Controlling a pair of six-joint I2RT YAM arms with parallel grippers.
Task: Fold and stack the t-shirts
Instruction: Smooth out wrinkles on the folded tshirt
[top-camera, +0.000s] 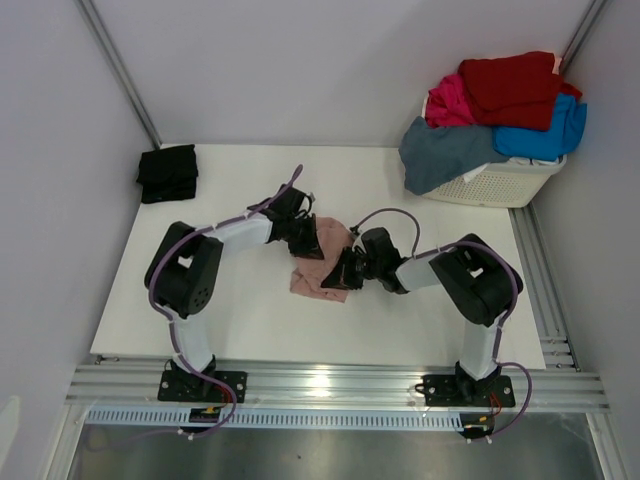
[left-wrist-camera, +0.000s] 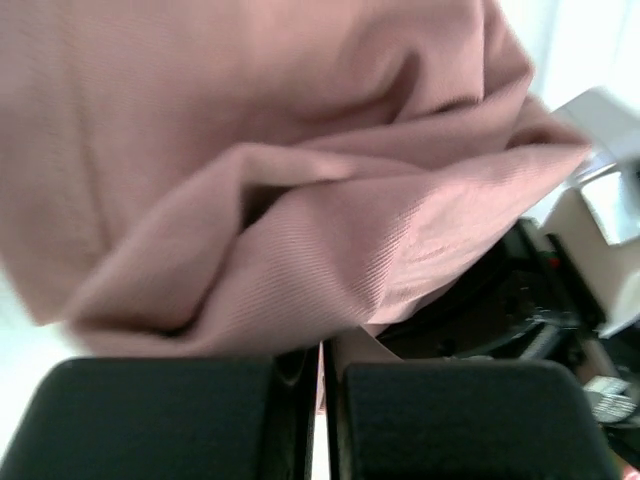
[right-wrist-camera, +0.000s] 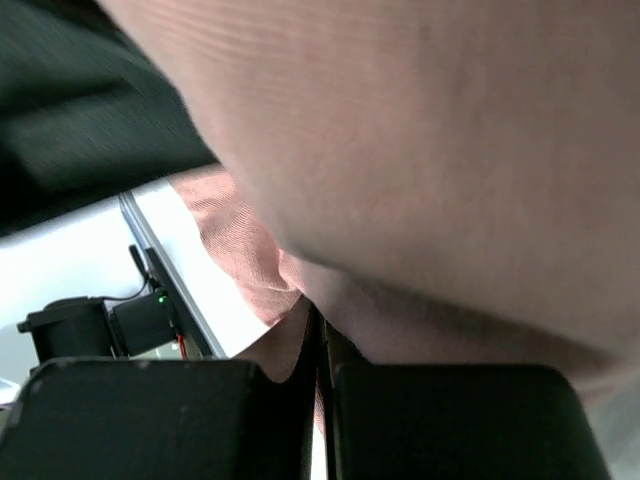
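A dusty-pink t-shirt (top-camera: 318, 272) lies bunched in the middle of the white table (top-camera: 250, 320). My left gripper (top-camera: 306, 240) meets it at its far left edge, and my right gripper (top-camera: 346, 270) at its right side. In the left wrist view pink cloth (left-wrist-camera: 250, 150) fills the frame, and the left gripper (left-wrist-camera: 322, 365) is shut with a fold pinched in it. The right gripper (right-wrist-camera: 322, 345) is likewise shut on pink fabric (right-wrist-camera: 420, 150). A folded black t-shirt (top-camera: 167, 172) rests at the far left corner.
A white slatted laundry basket (top-camera: 505, 183) stands at the far right corner. Piled in it are red (top-camera: 512, 88), magenta (top-camera: 450, 102), bright-blue (top-camera: 545, 135) and slate-blue (top-camera: 440, 150) t-shirts. A metal rail (top-camera: 340, 385) runs along the near edge.
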